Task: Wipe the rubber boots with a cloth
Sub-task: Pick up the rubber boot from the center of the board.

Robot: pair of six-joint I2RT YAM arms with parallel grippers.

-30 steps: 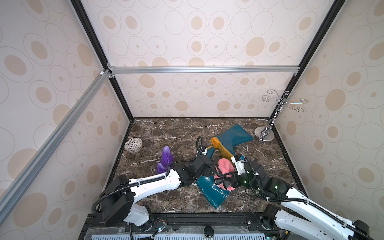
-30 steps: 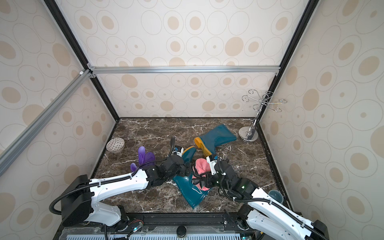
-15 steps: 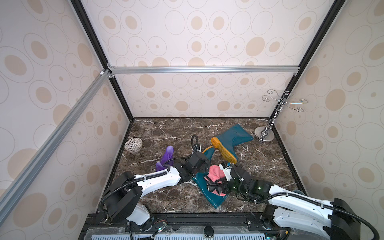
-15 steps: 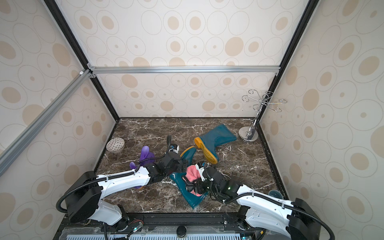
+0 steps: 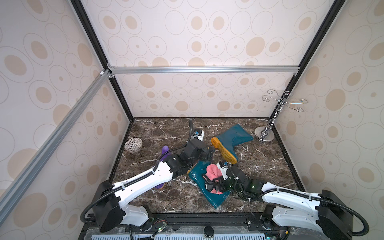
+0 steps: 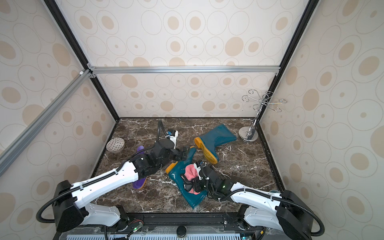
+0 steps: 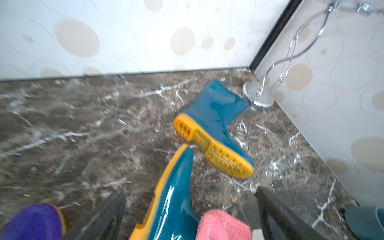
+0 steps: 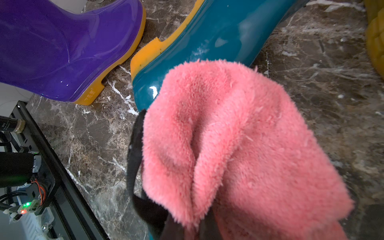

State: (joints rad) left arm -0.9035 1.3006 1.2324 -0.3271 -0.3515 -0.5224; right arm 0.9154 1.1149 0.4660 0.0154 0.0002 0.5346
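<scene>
The dark marble table (image 5: pixel 270 170) carries three boots, the two teal ones lying on their sides and the purple one standing upright. The nearer teal boot (image 5: pixel 197 176) matters most: its shaft mouth faces the front edge and its long axis runs away from the robot, slanting slightly, so the toe ends close to the yellow sole of the farther teal boot (image 5: pixel 232 137), which lies near the chrome stand (image 5: pixel 264 135). The purple boot (image 8: pixel 62 52) sits just beside the nearer boot's heel, mostly hidden under the left arm in both top views.

The pink cloth (image 5: pixel 213 172) is draped over the nearer boot's ankle and shaft. The right end effector (image 5: pixel 211 184) is clamped tight on it; its fingertips are buried in the pile, so exactly where they pinch is probably near the black hem.

The left end effector (image 7: pixel 190 192) stands spread wide with nothing in it, one finger on each side of the boot's forefoot and seemingly clear of it.

From the cloth, the uncovered foot extends forward along that axis. The right arm is nearer for the stroke, and the left is placed to steady the toe
</scene>
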